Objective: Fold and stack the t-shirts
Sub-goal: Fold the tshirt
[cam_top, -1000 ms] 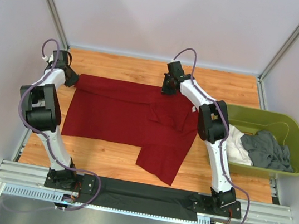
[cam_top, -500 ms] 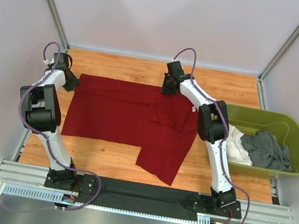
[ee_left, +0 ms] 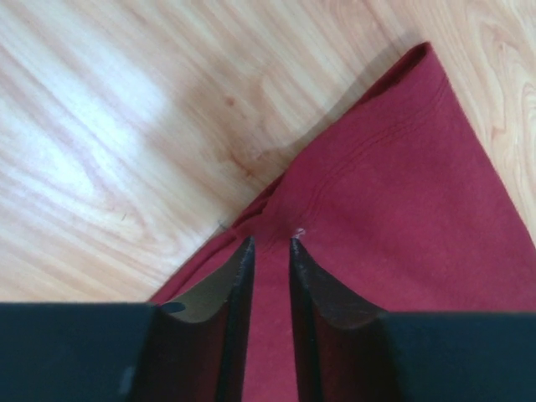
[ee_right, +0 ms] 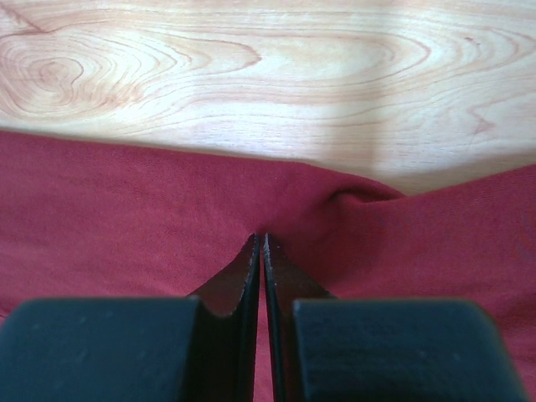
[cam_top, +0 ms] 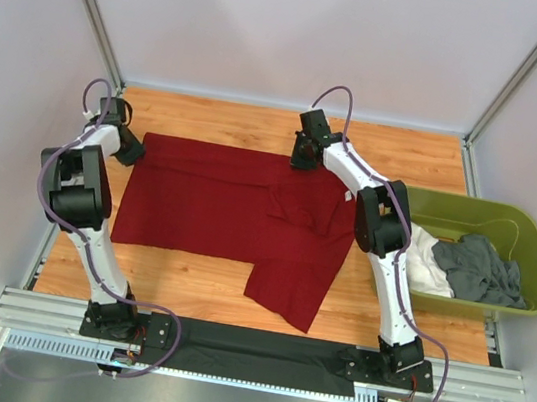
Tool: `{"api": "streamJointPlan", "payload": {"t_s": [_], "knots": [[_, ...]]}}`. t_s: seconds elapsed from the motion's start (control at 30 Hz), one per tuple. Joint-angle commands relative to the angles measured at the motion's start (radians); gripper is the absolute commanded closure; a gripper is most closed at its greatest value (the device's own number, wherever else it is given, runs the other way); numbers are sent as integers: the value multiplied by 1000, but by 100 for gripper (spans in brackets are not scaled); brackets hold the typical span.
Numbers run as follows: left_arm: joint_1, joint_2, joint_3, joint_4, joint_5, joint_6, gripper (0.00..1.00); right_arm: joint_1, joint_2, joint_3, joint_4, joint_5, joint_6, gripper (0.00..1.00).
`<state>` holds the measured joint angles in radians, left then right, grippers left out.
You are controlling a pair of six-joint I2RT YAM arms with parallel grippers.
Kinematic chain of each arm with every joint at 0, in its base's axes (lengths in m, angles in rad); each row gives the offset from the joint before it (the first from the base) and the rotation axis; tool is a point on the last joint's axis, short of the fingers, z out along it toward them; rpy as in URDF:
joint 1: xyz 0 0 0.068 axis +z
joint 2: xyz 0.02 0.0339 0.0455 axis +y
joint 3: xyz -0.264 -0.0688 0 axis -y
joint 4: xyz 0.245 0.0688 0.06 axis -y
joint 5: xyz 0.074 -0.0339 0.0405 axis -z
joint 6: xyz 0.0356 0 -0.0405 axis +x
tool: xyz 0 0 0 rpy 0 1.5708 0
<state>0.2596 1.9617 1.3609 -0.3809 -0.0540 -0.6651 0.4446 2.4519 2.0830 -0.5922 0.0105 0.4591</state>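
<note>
The left hand (cam_top: 129, 149) is low over the bench (cam_top: 210, 117) near its far left corner, at the far left corner of the dark red t-shirt (cam_top: 208, 202). In the left wrist view, the fingers of this hand (ee_left: 270, 243) stand a narrow slit apart, and red cloth (ee_left: 402, 209) fills the slit. The cloth creases a little just ahead of the tips. The hand is not clenched on that cloth, only held over it. Bare wood (ee_left: 126, 126) lies beyond the shirt's hemmed corner.

The dark red t-shirt lies flat across the left and middle of the bench, and its long far edge runs roughly parallel to the bench's far edge. A sleeve (cam_top: 286, 290) juts out toward the near edge, right of the middle. Folded cloth makes ridges near the shirt's right end.

The right hand (cam_top: 304, 154) sits at the shirt's far edge, near the middle of the bench's far side. In the right wrist view its fingers (ee_right: 260, 241) are pressed tight together, pinching the red cloth (ee_right: 100, 218). The cloth bunches into a small pucker just right of the tips, with pale wood (ee_right: 251, 67) beyond.

At the bench's right edge stands the olive-green tub (cam_top: 470, 203). The white t-shirt (cam_top: 425, 267) is crumpled in the tub's left part. The dark grey t-shirt (cam_top: 483, 268) is heaped beside it on the right, touching it.
</note>
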Motion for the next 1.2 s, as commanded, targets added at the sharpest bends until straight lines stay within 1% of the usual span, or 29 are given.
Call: {"api": "streamJointPlan", "payload": {"t_s": [0.0,0.07,0.2,0.3,0.4,0.5,0.6,0.63,0.83,1.17], "knots": [[7,28,75,19,9,2,72,0,21,46,-3,22,-10,94],[7,39,83,13,20,4,77,0,21,46,-3,25,-10,94],[9,55,86,-1,-6,2,78,-1,24,51,-3,23,-10,94],[7,97,112,-58,-20,10,80,-3,24,51,-6,23,-10,94],[7,111,98,-55,-21,9,80,-3,24,49,-11,28,-13,95],[7,100,83,-43,-27,21,82,-1,22,45,-14,29,-13,95],[7,101,90,-58,-41,33,86,-1,22,43,-14,26,-13,95],[7,101,93,-64,-43,36,89,-1,22,43,-15,26,-11,95],[7,71,81,-119,-58,39,91,-1,24,45,-14,31,-10,95],[7,-4,47,-174,-63,105,93,-1,24,25,-15,42,6,96]]}}
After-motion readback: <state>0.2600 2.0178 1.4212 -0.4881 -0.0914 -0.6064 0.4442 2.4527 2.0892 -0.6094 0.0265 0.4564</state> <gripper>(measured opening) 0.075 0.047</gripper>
